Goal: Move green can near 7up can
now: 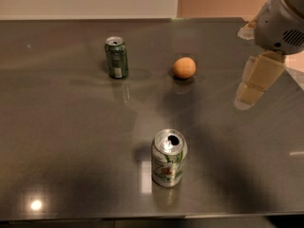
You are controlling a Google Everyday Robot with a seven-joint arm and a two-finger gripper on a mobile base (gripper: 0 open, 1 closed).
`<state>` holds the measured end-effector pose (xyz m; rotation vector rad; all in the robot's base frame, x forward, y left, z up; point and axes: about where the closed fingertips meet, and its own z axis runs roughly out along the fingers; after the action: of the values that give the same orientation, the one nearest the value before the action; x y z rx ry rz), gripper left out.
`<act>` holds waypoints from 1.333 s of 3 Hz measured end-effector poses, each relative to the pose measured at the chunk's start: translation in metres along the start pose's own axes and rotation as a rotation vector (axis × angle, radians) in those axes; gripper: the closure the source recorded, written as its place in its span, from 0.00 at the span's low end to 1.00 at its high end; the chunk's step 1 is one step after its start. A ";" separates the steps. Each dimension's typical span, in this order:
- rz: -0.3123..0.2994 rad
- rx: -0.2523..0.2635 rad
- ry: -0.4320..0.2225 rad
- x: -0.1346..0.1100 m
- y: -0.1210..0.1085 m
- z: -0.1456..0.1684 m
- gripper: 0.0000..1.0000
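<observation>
The green can (116, 57), dark green with a silver top, stands upright at the back left of the dark table (57, 141). The 7up can (168, 158), silver-white with green streaks and a red-orange mark, stands upright near the front middle, its tab hole open. The two cans are far apart. My gripper (244, 68) hangs above the table's right side, far from both cans. It is open and holds nothing, with one cream finger (256, 80) pointing down.
An orange (184, 67) lies between the green can and my gripper, toward the back. The table's far edge meets a pale wall, and its front edge runs just below the 7up can.
</observation>
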<state>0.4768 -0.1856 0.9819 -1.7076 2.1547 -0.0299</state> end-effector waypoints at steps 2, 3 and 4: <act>-0.047 -0.016 -0.127 -0.051 -0.037 0.025 0.00; -0.056 -0.019 -0.152 -0.061 -0.044 0.029 0.00; -0.069 -0.046 -0.201 -0.101 -0.065 0.053 0.00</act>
<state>0.5720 -0.0953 0.9780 -1.7298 1.9642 0.1670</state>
